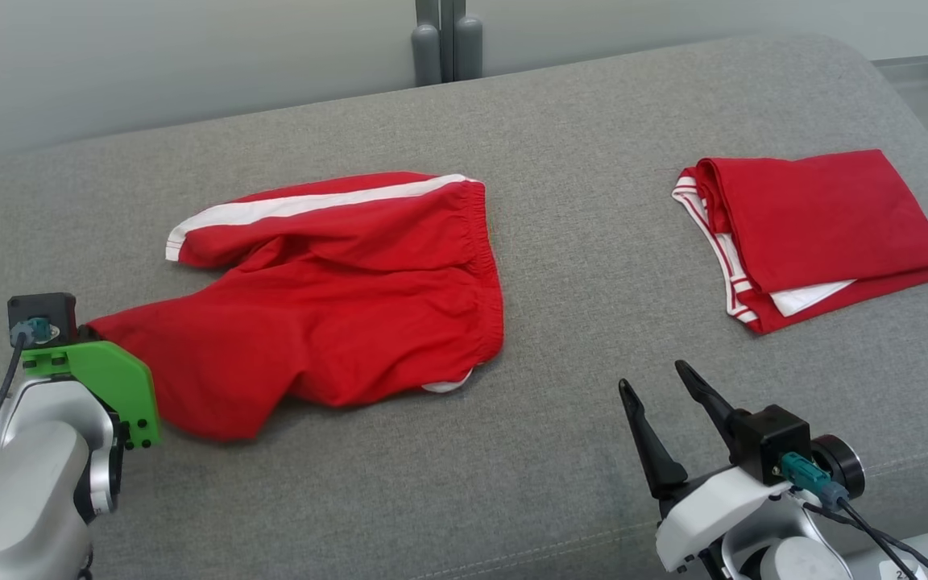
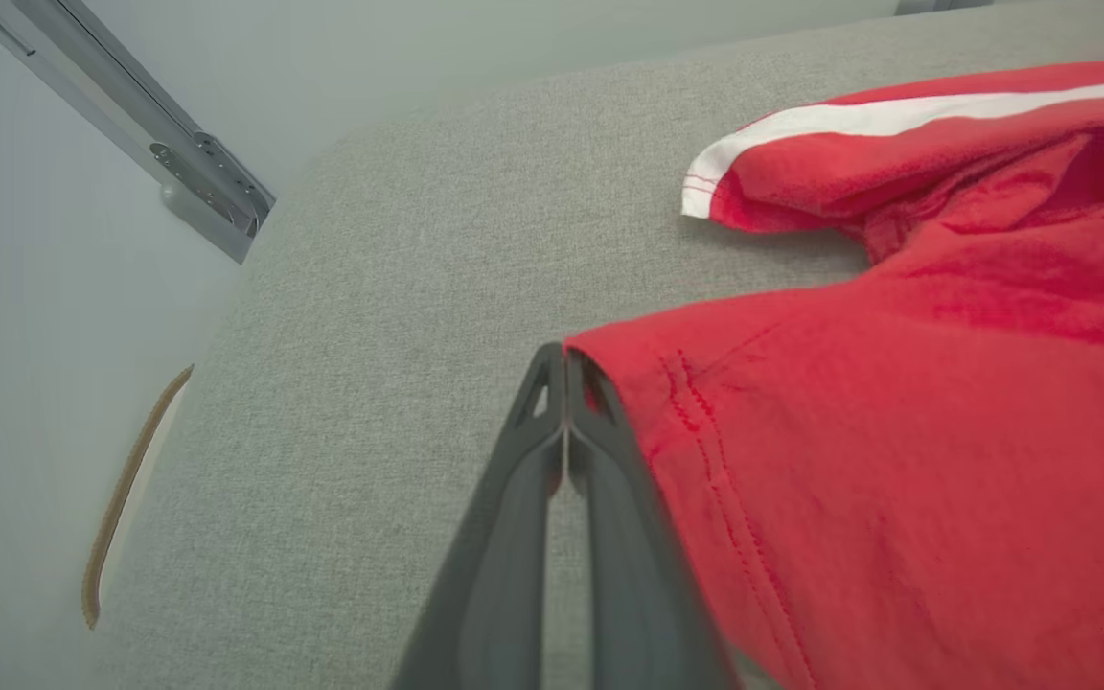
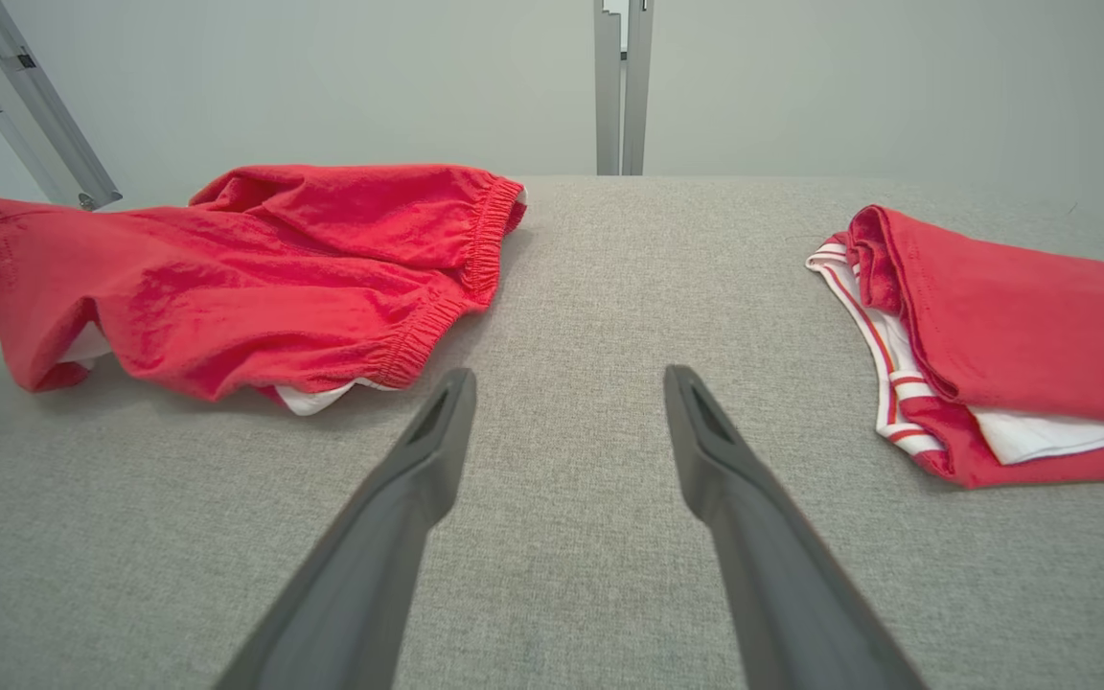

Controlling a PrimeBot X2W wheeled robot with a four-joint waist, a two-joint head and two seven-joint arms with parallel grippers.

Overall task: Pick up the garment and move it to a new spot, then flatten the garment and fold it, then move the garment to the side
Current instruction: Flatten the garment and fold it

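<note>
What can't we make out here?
- Left wrist view: how much of the red shorts hem the left gripper pinches; its shut fingers cover it.
- Head view: left gripper's tips, behind its green bracket.
- Head view: what the folded red garment is; folds hide it.
- Right wrist view: shorts' gripped corner, cut off by left edge.

No words, brands or signs can be read here. A little white sticker at the bottom edge of the head view has dark marks, maybe a number, but it is cut off.
</note>
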